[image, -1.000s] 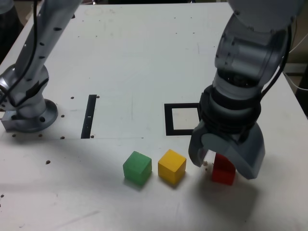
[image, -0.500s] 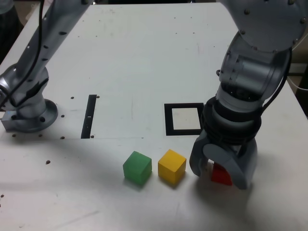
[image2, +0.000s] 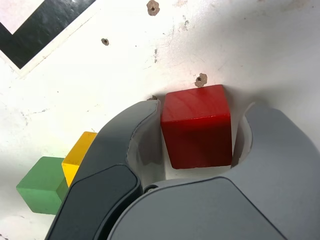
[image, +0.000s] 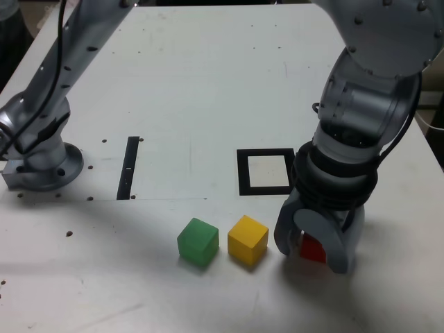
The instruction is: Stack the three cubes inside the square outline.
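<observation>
The white table [image: 194,76] is spread beneath everything, and the arm [image: 371,104] is reached down over it on the exterior view's right. Its gripper [image: 312,258] is lowered around the red cube, with a finger placed on either side; whether the cube is clenched or merely straddled cannot be told. The square outline [image: 243,173] is seen beyond the cubes, slightly overlapped at its edge by the arm's wrist in the exterior view. The black strip [image: 127,170] is set well apart, toward the exterior view's left. Of the three equal-sized cubes, the red cube [image: 312,250] is partly hidden by the fingers, the yellow cube [image: 248,241] is placed near the gripper, and the green cube [image: 198,242] is found just beside the yellow one. All three are located outside the outline, unstacked.
</observation>
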